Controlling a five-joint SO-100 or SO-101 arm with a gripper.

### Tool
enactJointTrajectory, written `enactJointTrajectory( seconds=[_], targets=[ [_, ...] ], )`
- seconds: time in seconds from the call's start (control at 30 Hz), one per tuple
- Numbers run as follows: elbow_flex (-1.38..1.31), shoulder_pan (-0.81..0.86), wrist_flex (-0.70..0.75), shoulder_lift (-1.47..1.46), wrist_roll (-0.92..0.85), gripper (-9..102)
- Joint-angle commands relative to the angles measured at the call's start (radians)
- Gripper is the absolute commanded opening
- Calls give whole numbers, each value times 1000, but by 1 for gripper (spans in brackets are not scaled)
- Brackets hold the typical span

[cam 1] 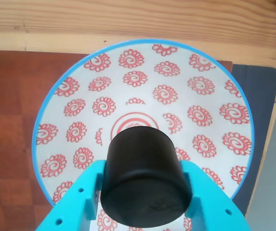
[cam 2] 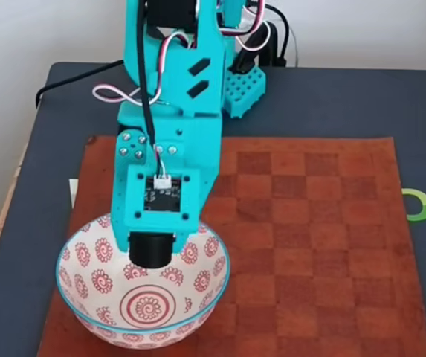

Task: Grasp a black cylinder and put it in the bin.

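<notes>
Here, in the other view, the gripper (cam 1: 146, 192) has its turquoise fingers (cam 1: 77, 199) clamped on the curved sides of the black cylinder (cam 1: 145, 180), held above the bin (cam 1: 56, 86). It looks stiff, matte and probably light; pinching across its width suits it. In the fixed view, the black cylinder (cam 2: 151, 249) hangs over the bin (cam 2: 220, 286) near the table's (cam 2: 331, 97) front left corner.

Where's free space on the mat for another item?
Free: checkered mat right of the bowl, out to the green ring. Crowded: left side, where the arm hangs over the bowl, fingers clamping the black cylinder.
</notes>
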Motion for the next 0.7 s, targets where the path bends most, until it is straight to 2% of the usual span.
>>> enactJointTrajectory(
  seconds=[0.0,0.1,0.37,0.67],
  targets=[
    [-44,2,3,6,-5,23],
    [-44,3,5,5,-5,27],
    [-43,2,55,12,-2,27],
    [-44,-20,86,21,-2,10]
  ],
)
